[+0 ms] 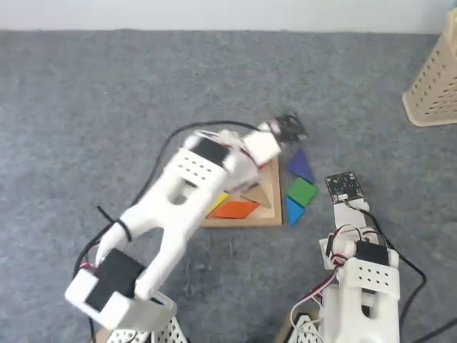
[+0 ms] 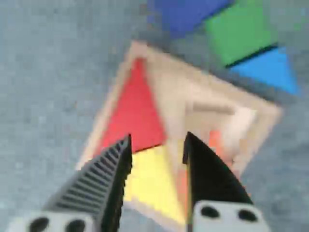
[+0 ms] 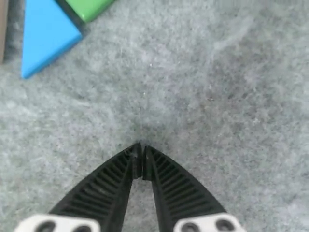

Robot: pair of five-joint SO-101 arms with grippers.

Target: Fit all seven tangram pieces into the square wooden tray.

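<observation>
The square wooden tray (image 1: 246,221) lies mid-table with an orange piece (image 1: 234,209) and a yellow piece (image 1: 217,201) showing in it. My left arm (image 1: 187,184) stretches over it. The left gripper (image 2: 158,140) hangs open and empty above the tray (image 2: 117,91), over a red triangle (image 2: 135,113), a yellow triangle (image 2: 150,182) and an orange piece (image 2: 215,140). Beside the tray on the carpet lie a dark blue triangle (image 1: 300,164), a green square (image 1: 302,191) and a light blue triangle (image 1: 292,211). The right gripper (image 3: 141,148) is shut over bare carpet, a short way from the light blue triangle (image 3: 46,30).
Grey carpet covers the table. A beige slotted basket (image 1: 435,78) stands at the far right edge. My right arm (image 1: 360,268) sits at the front right, beside the loose pieces. Cables trail behind the left arm.
</observation>
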